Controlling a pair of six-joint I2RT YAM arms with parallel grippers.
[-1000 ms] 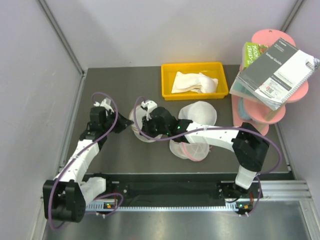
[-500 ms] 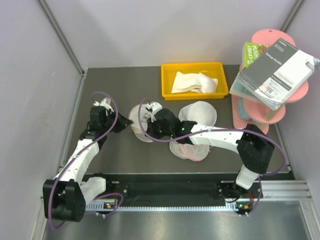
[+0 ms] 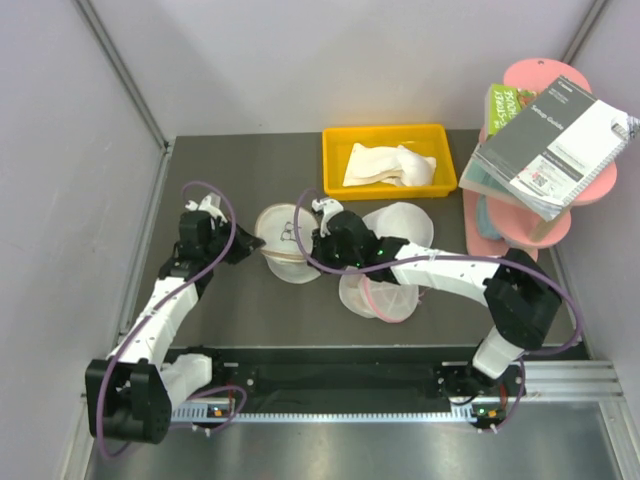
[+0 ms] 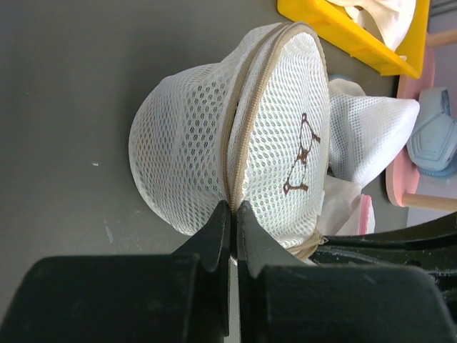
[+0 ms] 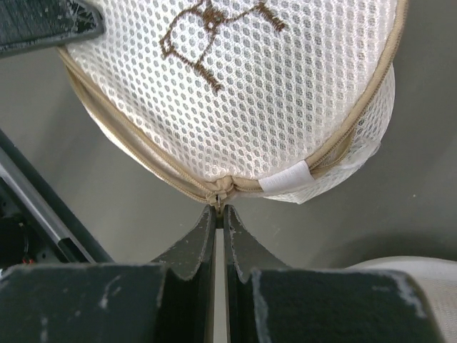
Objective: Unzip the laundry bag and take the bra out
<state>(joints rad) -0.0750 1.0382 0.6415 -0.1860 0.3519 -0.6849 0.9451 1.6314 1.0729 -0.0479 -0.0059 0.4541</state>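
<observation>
Since the right fingers (image 5: pixel 200 239) shifted right, laundry bag (image 3: pixel 283 240) now less covered

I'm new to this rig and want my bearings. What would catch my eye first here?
The round translucent white mesh laundry bag with a beige-tan rim sits mid-table, pinched from both sides: the left gripper shut on its rim, the right gripper shut on its zipper pull. Behind it, a yellow plastic tray holding cream cloth.

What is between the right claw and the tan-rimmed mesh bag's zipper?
Nothing visible. The right claw is shut at the zipper end on the beige rim of the round white mesh laundry bag; the left claw pinches that rim.
</observation>
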